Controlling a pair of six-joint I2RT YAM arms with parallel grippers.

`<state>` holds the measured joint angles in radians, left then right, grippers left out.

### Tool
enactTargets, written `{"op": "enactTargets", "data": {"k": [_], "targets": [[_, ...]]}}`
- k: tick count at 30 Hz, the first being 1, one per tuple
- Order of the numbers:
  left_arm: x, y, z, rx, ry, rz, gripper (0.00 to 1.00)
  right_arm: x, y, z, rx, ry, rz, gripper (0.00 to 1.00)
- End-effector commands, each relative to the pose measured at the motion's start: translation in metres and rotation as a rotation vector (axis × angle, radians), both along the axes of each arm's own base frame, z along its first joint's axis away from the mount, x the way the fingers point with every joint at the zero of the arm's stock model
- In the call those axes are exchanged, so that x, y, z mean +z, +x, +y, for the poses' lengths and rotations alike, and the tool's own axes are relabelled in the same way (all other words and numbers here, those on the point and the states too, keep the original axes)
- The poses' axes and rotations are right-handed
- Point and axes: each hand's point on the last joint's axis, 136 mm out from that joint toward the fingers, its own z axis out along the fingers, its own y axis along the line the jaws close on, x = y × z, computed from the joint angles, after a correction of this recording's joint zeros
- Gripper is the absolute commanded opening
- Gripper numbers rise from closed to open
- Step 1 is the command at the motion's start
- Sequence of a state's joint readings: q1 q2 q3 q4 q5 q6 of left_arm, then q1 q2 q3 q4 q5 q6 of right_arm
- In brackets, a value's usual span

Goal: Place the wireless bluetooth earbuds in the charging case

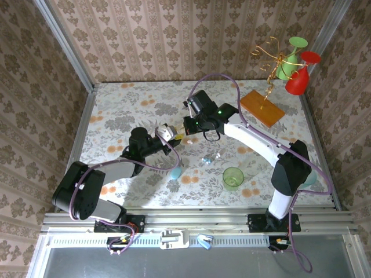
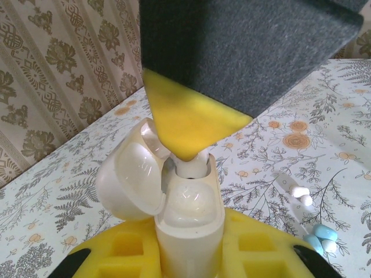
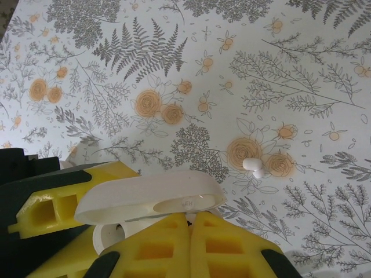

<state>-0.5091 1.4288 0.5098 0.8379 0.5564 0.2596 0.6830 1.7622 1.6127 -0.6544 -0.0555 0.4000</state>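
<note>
The white charging case (image 2: pixel 188 214) stands upright with its lid (image 2: pixel 130 179) flipped open to the left. My left gripper (image 2: pixel 188 246) is shut on the case's lower body. A white earbud (image 2: pixel 191 168) sits in the case's slot. My right gripper (image 2: pixel 186 152) comes down from above, shut, with its yellow tips touching that earbud. In the right wrist view the closed tips (image 3: pixel 190 219) meet the rim of the case (image 3: pixel 145 194). From above, both grippers (image 1: pixel 164 135) (image 1: pixel 188 138) meet at the case (image 1: pixel 168 131). Loose earbuds lie on the cloth: white (image 2: pixel 300 193) and pale blue (image 2: pixel 322 234).
A light-blue case (image 1: pixel 174 172) lies near the left arm. A green cup (image 1: pixel 233 178) stands front right. An orange board (image 1: pixel 264 107) with a wire tree carrying red and green cups stands at the back right. Another white earbud (image 3: pixel 254 165) lies on the floral cloth.
</note>
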Motion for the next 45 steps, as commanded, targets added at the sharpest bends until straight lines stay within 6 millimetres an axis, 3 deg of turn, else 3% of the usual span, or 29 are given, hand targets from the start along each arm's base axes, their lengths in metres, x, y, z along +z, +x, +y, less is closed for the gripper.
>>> {"op": "enactTargets", "data": {"k": [1,14,22,28,39,41,45], "targets": [[0.012,0.004,-0.002,-0.004,-0.020,-0.063,0.00,0.005,-0.010,-0.001,0.018,0.035,0.025,0.00],[0.002,0.008,-0.001,0.010,-0.008,-0.046,0.00,0.039,-0.017,-0.006,0.030,0.125,-0.036,0.00],[0.000,0.011,0.004,0.034,-0.008,-0.043,0.00,0.036,-0.019,-0.029,-0.022,0.073,-0.051,0.00],[-0.002,0.017,0.016,0.080,-0.007,-0.040,0.00,0.005,-0.030,-0.045,-0.043,0.020,0.043,0.00],[-0.003,0.026,0.038,0.174,0.006,-0.051,0.00,-0.099,-0.042,-0.051,-0.068,-0.105,0.261,0.00],[-0.003,0.026,0.039,0.181,0.006,-0.050,0.00,-0.109,-0.041,-0.048,-0.071,-0.111,0.280,0.00],[-0.003,0.031,0.047,0.224,-0.008,-0.029,0.00,-0.103,-0.036,-0.039,-0.065,-0.067,0.252,0.00]]}}
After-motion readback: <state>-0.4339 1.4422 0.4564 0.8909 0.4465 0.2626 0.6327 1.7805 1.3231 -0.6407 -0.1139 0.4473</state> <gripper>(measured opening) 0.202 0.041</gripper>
